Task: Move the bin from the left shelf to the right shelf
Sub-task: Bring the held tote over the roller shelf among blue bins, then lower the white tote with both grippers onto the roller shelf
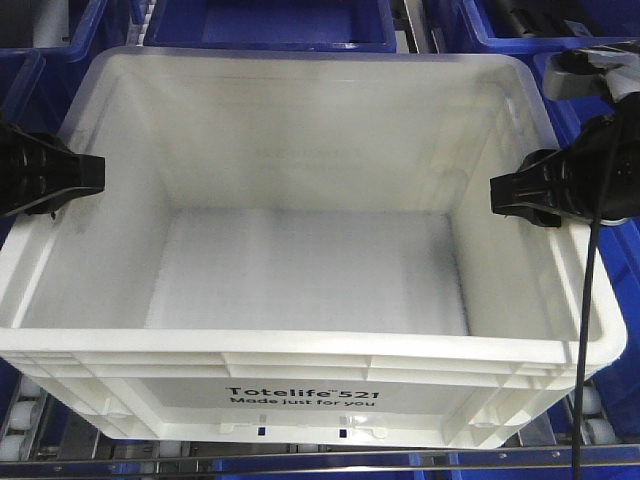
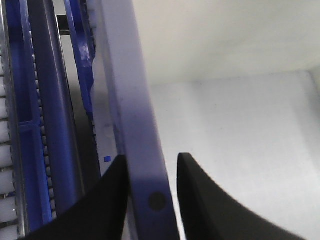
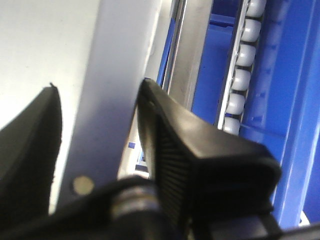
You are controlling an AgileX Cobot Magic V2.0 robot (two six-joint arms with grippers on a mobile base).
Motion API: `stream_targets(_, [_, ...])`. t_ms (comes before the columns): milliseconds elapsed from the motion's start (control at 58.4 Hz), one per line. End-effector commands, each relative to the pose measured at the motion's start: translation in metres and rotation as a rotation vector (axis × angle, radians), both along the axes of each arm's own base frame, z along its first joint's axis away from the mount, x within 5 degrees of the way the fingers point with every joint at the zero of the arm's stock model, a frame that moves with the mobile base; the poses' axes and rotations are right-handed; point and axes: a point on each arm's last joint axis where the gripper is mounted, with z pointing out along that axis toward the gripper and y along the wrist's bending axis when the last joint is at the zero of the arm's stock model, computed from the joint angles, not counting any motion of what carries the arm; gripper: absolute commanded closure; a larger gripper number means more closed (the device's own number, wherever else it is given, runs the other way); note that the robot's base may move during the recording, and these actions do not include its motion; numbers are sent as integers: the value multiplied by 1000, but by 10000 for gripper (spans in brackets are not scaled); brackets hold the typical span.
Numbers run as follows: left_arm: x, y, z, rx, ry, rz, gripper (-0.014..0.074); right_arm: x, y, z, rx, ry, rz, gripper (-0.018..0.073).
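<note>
The left fingers and right fingers each pinch a side rim of the white bin above the roller shelf, so an uneven lift could twist it free and drop it.

The bin is white all over, with black lettering printed on its front. The left gripper and the right gripper are both black, and the right one's pad shows fine ribbing. The totes are deep blue, the rollers white, the rail dull grey.
</note>
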Motion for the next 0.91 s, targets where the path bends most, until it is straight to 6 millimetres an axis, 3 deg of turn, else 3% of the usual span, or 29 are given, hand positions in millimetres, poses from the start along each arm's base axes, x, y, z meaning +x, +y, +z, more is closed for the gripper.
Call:
stream_targets(0, [-4,-5,34,-107,-188,-3,603,-2,4,30,103,-154,-7,564])
stream_targets(891, [-4,-5,34,-108,-191,-2,603,-2,4,30,103,-155,-7,564])
